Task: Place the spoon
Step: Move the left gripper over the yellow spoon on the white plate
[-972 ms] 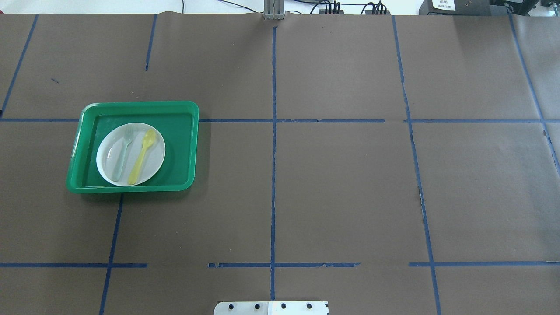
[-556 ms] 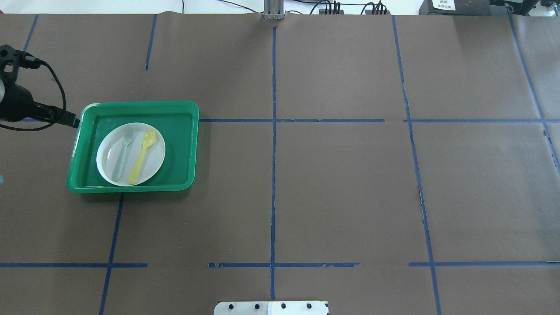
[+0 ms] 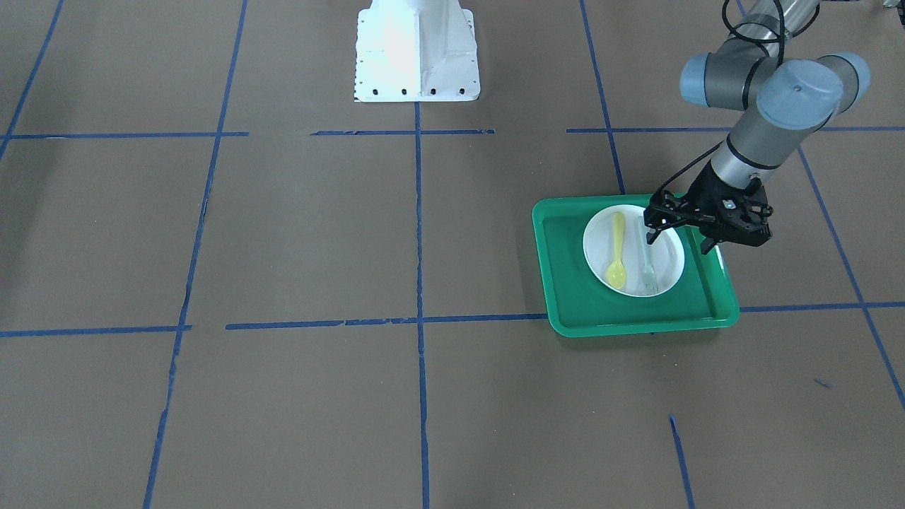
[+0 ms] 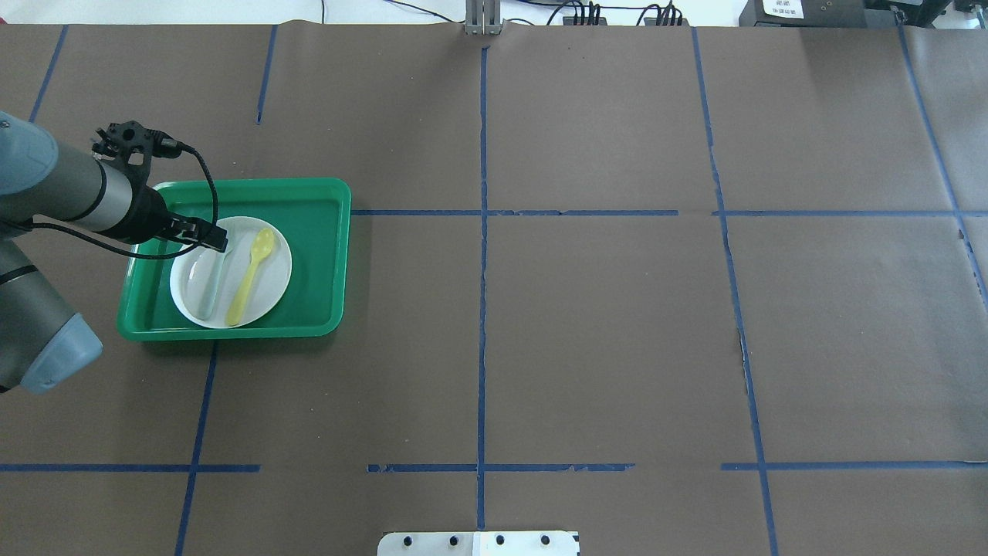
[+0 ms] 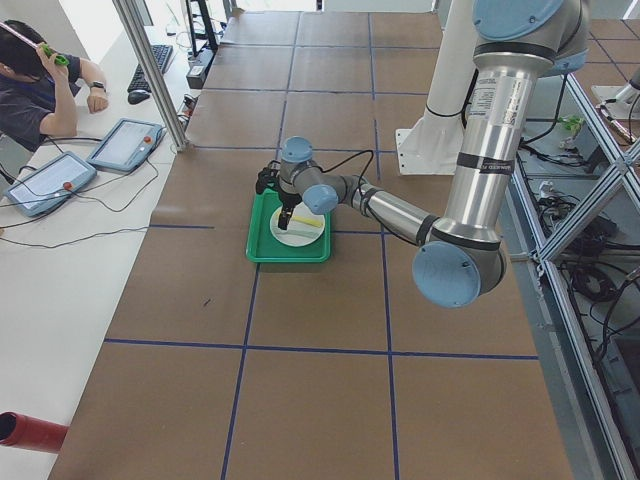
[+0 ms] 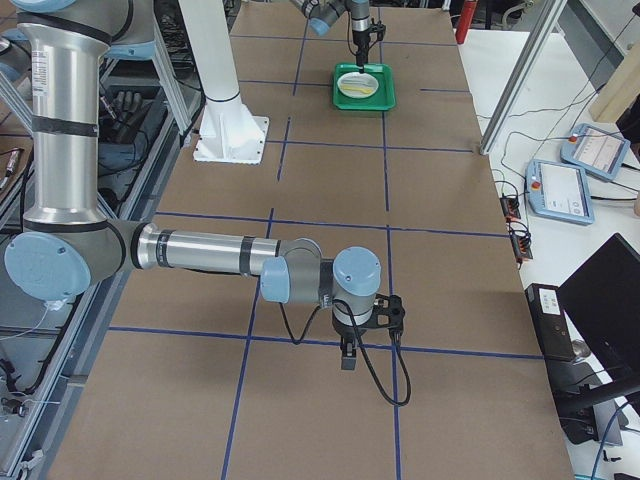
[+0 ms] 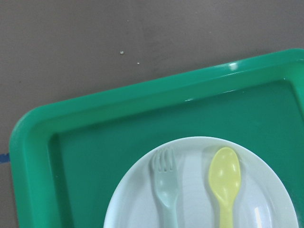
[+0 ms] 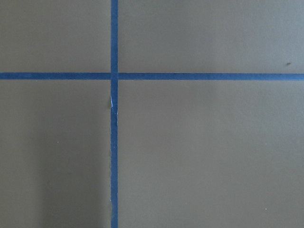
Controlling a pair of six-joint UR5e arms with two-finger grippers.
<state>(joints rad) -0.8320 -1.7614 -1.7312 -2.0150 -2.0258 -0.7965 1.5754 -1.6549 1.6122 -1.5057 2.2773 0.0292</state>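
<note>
Green tray (image 4: 255, 184) on the brown paper table cover (image 4: 617, 347), near the table's left end and about midway between the robot's edge and the far edge. The tray holds one white plate (image 4: 274, 287). On the plate lie the yellow spoon (image 4: 251, 274) and a pale grey-green fork (image 7: 165, 190), side by side and nearly parallel, apart from each other. The spoon lies on the side toward the table's centre, with its bowl pointing to the far edge and its handle end at the plate's rim nearest the robot. The fork's tines also point to the far edge. The left gripper (image 3: 677, 239) hangs over the fork side of the plate, fingers spread and grasping nothing; in the overhead view it hides the fork's tines. The right gripper (image 6: 347, 358) hangs over bare paper beside blue tape lines (image 4: 482, 309) toward the table's right end, well apart from the tray; whether it is released or clenched cannot be told. White robot base (image 3: 416, 49) at the middle of the robot's edge.
</note>
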